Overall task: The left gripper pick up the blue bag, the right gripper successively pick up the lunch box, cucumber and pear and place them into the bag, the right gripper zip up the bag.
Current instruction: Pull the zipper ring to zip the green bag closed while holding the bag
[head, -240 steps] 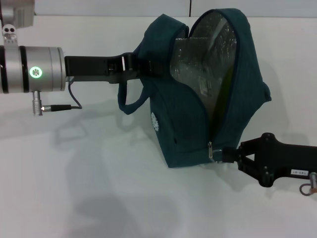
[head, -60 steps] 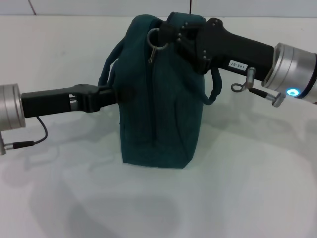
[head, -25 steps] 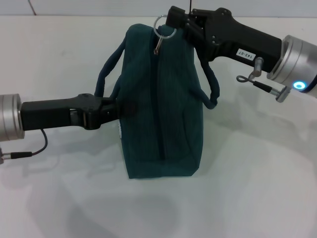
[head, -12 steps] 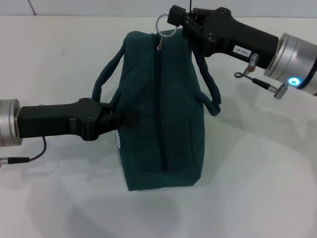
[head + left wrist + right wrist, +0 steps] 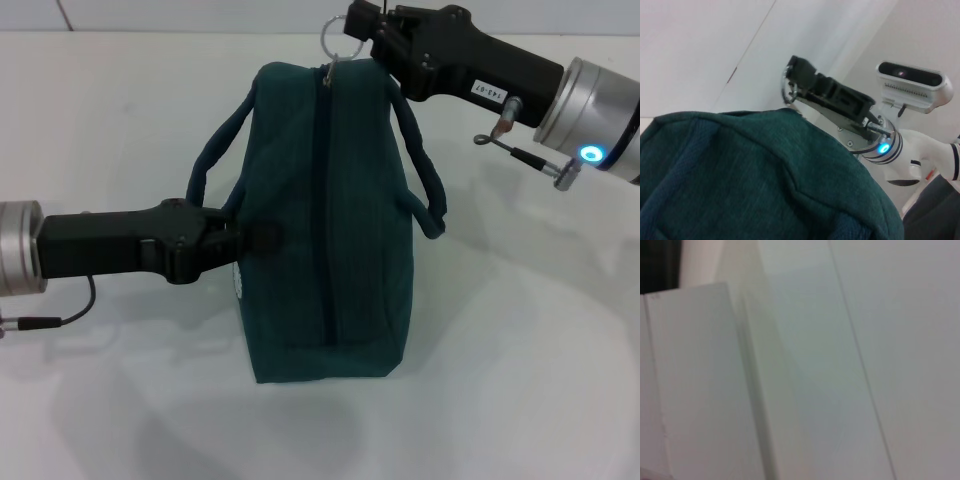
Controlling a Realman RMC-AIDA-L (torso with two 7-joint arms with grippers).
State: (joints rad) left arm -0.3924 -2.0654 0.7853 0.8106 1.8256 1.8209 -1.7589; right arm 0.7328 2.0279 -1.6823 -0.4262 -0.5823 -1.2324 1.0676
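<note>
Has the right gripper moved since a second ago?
Yes. The right gripper, at the ring pull on the blue bag, has edged slightly toward the table's far edge.

My left gripper (image 5: pixel 262 236) is matte black on a silver cuff trailing a thin black cable; my right gripper (image 5: pixel 362 30) is black too, with a small white label, perhaps a serial number, and its silver wrist ring glows blue beside metal plugs
</note>
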